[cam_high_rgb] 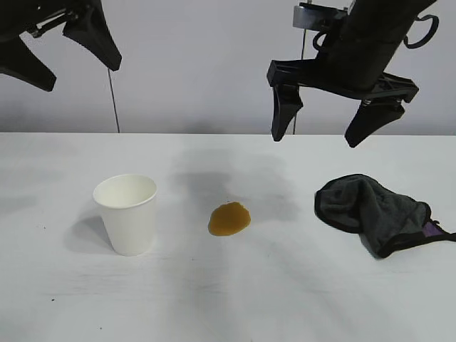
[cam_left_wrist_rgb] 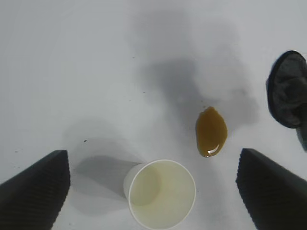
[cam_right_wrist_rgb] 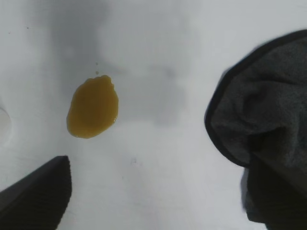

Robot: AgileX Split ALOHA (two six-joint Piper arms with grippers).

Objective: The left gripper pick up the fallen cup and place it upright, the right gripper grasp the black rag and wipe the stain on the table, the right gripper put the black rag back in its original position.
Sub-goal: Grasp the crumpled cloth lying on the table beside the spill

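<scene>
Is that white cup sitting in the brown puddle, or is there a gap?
Apart. The exterior view shows bare table between the upright cup and the stain; the left wrist view shows the same gap.

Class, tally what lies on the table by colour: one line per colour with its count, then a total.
White: 1, the cup
Amber-brown: 1, the stain
Dark grey-black: 1, the black rag
Total: 3
</scene>
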